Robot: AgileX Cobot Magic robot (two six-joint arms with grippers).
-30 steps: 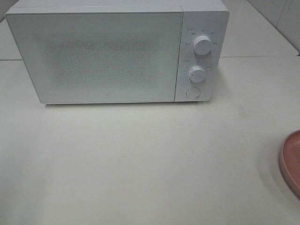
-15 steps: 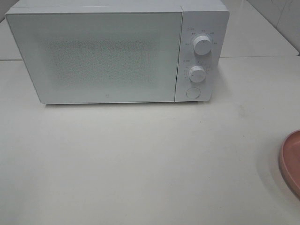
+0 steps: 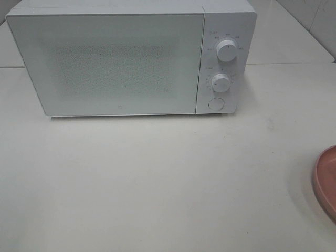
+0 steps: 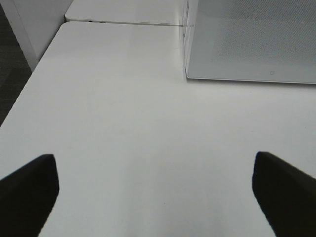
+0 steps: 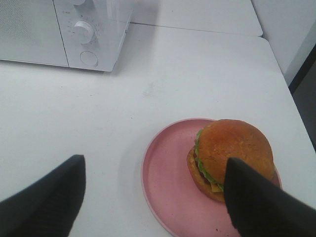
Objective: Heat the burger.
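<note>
The burger (image 5: 232, 148), with a glossy brown bun and a green lettuce frill, sits on the pink plate (image 5: 168, 173), seen in the right wrist view. My right gripper (image 5: 154, 165) hovers above the plate, open. One of its dark fingers (image 5: 256, 202) overlaps the burger's near side, and the other hangs over bare table. The white microwave (image 3: 121, 63) stands at the back with its door shut. My left gripper (image 4: 154, 168) is open over bare table near the microwave's left front corner. Neither gripper shows in the exterior high view.
Only a sliver of the pink plate (image 3: 326, 181) shows at the right edge of the exterior high view. Two knobs (image 3: 226, 51) and a round button are on the microwave's right panel. In the left wrist view the table edge (image 4: 29, 84) drops to dark floor.
</note>
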